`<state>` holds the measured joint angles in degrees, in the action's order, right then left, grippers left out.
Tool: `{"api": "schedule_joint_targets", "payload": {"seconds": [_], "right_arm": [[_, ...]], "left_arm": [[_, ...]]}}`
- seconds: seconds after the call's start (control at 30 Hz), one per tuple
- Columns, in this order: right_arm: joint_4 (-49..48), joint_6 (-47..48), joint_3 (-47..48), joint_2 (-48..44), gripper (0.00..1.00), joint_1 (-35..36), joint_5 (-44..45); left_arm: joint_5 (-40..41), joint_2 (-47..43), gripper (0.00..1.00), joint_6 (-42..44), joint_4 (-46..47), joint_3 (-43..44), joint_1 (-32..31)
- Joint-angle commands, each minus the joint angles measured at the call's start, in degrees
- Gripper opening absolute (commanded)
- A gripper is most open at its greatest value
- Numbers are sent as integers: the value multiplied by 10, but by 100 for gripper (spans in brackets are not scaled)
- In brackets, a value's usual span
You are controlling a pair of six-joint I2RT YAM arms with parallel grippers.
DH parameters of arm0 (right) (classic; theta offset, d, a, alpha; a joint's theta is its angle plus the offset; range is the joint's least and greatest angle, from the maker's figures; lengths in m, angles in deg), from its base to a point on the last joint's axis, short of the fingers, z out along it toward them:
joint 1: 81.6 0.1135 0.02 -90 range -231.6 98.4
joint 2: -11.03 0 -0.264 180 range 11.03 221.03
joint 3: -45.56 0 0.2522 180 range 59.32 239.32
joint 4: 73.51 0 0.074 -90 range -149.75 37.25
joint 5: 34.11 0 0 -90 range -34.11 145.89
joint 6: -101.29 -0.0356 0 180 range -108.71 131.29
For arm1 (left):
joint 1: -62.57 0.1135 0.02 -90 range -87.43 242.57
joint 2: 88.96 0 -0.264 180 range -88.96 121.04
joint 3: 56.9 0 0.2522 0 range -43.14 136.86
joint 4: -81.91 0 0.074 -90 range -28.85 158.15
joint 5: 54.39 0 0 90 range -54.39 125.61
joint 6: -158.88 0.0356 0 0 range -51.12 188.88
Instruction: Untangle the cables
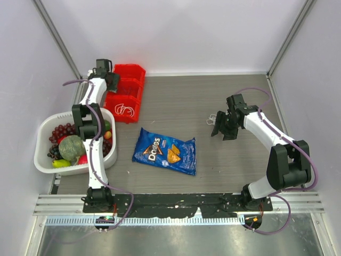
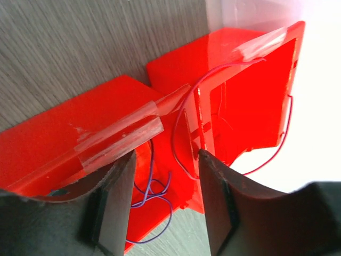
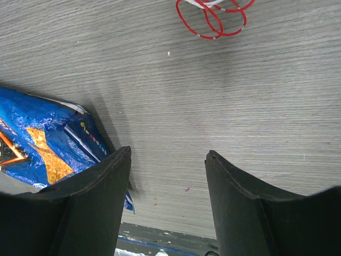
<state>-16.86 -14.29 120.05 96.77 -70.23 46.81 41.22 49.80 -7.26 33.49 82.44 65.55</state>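
Observation:
A small bundle of red and white cable loops [image 3: 213,16] lies on the table ahead of my right gripper [image 3: 168,153], which is open and empty above bare table; the bundle shows beside it from above [image 1: 212,118]. Pale cable loops [image 1: 125,110] lie in the near compartment of the red bins [image 1: 130,80]. My left gripper [image 2: 166,154] is open over the bins' edge. Bluish cable loops [image 2: 154,192] lie in the bin [image 2: 64,144] below its jaws. A thin red cable [image 2: 282,138] arcs over the bin's far wall. In the top view the left gripper [image 1: 111,80] is at the bins' left side.
A blue chip bag [image 1: 165,151] lies mid-table and shows left of the right fingers [image 3: 37,144]. A white basket [image 1: 42,160] of fruit and vegetables stands at the left beside the left arm. White walls enclose the table.

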Motion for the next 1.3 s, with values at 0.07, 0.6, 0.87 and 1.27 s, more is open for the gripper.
{"api": "schedule_joint_targets", "payload": {"seconds": [0.07, 0.6, 0.87, 1.27], "right_arm": [[-12, 0, 9, -15, 63, -1, 3], [-9, 1, 18, -4, 63, -1, 8], [-9, -3, 18, -1, 63, -2, 9], [-10, -2, 16, -4, 63, -2, 6]], "left_arm": [[-2, -4, 43, -45, 52, 0, -1], [-9, 5, 13, -29, 127, -12, -2], [26, -21, 0, 88, 121, 17, -15], [40, -90, 0, 194, 198, -10, -20]]}}
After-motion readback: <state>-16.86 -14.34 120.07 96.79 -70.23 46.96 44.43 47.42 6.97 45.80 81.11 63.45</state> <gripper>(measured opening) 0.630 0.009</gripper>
